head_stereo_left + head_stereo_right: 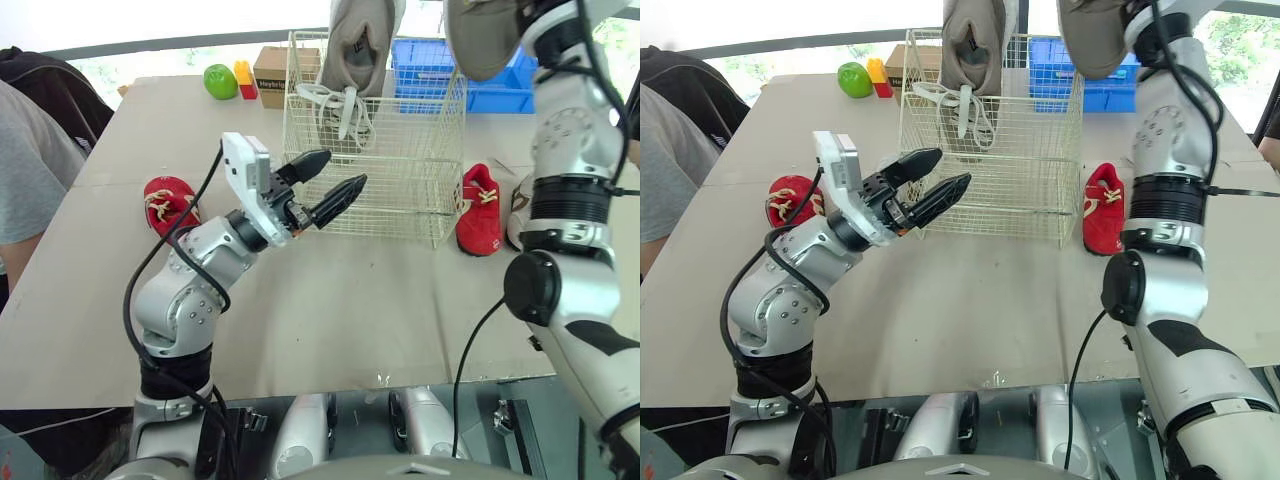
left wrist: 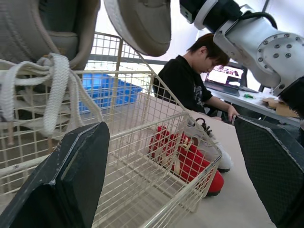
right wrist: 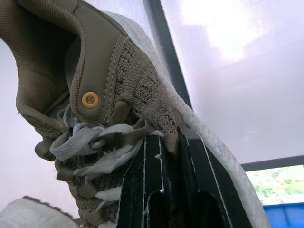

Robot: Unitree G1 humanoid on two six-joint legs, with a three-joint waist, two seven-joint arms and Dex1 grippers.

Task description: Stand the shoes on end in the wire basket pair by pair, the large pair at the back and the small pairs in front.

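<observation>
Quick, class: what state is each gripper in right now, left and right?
Left gripper: open, holding nothing.
Right gripper: closed on a large tan sneaker.

Probably a lab or office; a person (image 2: 190, 80) sits at a laptop (image 2: 224, 76); blue crate (image 1: 490, 95) nearby.

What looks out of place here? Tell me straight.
The large shoe standing in the wire basket has untied laces dangling loose. The red pair is split: one red shoe lies left of the basket, the other red shoe right of it.
</observation>
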